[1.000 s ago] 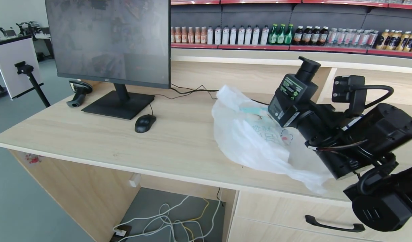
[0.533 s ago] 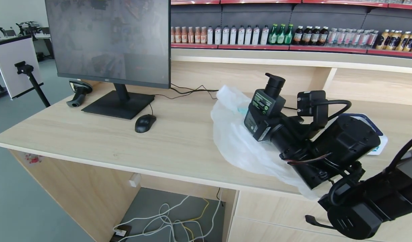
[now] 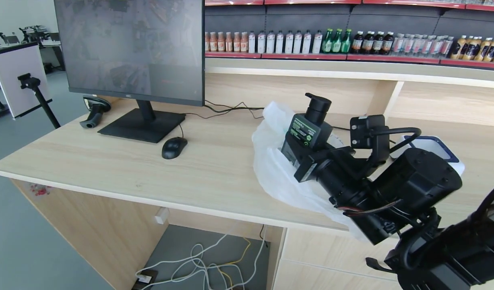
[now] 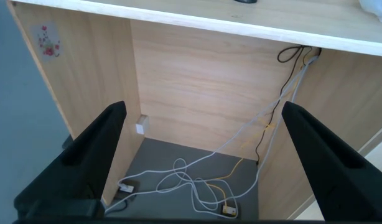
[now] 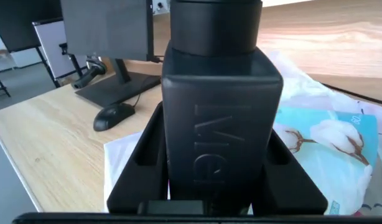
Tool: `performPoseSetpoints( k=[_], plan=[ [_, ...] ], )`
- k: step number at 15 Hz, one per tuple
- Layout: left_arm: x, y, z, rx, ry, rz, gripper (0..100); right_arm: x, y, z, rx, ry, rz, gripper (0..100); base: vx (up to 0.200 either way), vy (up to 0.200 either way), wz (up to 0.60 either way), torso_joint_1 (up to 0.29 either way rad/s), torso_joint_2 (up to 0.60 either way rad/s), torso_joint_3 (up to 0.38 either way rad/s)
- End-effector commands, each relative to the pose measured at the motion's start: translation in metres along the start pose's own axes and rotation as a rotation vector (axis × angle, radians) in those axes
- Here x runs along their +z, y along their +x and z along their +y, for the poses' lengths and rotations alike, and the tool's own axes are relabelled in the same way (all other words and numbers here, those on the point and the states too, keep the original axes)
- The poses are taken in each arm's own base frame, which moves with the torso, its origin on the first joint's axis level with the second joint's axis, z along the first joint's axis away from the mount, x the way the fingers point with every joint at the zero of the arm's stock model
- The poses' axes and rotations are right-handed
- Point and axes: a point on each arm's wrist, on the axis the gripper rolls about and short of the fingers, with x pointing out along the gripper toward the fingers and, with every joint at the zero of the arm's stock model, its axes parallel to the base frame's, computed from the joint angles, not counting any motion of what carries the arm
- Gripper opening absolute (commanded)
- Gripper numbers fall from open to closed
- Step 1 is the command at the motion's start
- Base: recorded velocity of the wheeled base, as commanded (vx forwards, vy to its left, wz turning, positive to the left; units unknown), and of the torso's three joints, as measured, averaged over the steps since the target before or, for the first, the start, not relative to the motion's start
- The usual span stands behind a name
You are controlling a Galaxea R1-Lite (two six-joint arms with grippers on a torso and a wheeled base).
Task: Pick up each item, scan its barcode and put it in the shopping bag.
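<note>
A black square bottle [image 3: 306, 129] with a green label and a black cap is held in my right gripper [image 3: 309, 158], which is shut on it. It hangs tilted with its lower part in the mouth of the white plastic shopping bag [image 3: 271, 167] lying on the wooden counter [image 3: 214, 161]. In the right wrist view the bottle [image 5: 214, 106] stands between the fingers [image 5: 143, 155], with a light blue pack [image 5: 331, 134] showing inside the bag [image 5: 297, 81]. My left gripper [image 4: 203, 111] is open and empty, below the counter's edge, facing the cables [image 4: 197, 186] on the floor.
A monitor [image 3: 130, 48] stands at the counter's back left, with a handheld scanner [image 3: 94, 110] beside it and a mouse [image 3: 174, 147] in front. A white and blue device [image 3: 432, 144] sits behind my right arm. Shelves of drinks [image 3: 351, 40] line the back.
My right arm has carried the bottle to the left and downward, from above the bag's right side into its mouth. The bag has bulged slightly.
</note>
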Motion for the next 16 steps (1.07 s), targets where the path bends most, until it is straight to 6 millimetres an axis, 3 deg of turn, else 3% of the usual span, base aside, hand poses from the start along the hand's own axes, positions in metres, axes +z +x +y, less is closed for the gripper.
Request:
performPoseSetpoints(
  k=[1,4,9,12,16],
  plan=[
    [0.0,0.0,0.0,0.0,0.002,0.0,100,0.006,-0.014,0.0,0.005,-0.001,0.015,0,0.0,0.0,0.0,0.0,0.0,0.0],
    [0.0,0.0,0.0,0.0,0.002,0.0,100,0.0,-0.033,-0.005,0.001,-0.017,0.078,0,0.0,0.0,0.0,0.0,0.0,0.0],
    [0.0,0.0,0.0,0.0,0.003,0.0,100,-0.01,-0.042,-0.015,-0.033,-0.038,0.134,0,0.0,0.0,0.0,0.0,0.0,0.0],
    [0.0,0.0,0.0,0.0,0.003,-0.003,100,0.007,-0.034,-0.057,-0.177,-0.07,0.063,0,0.0,0.0,0.0,0.0,0.0,0.0],
    [0.0,0.0,0.0,0.0,0.005,-0.002,100,0.026,-0.038,-0.069,-0.22,-0.089,0.003,0,0.0,0.0,0.0,0.0,0.0,0.0]
  ],
)
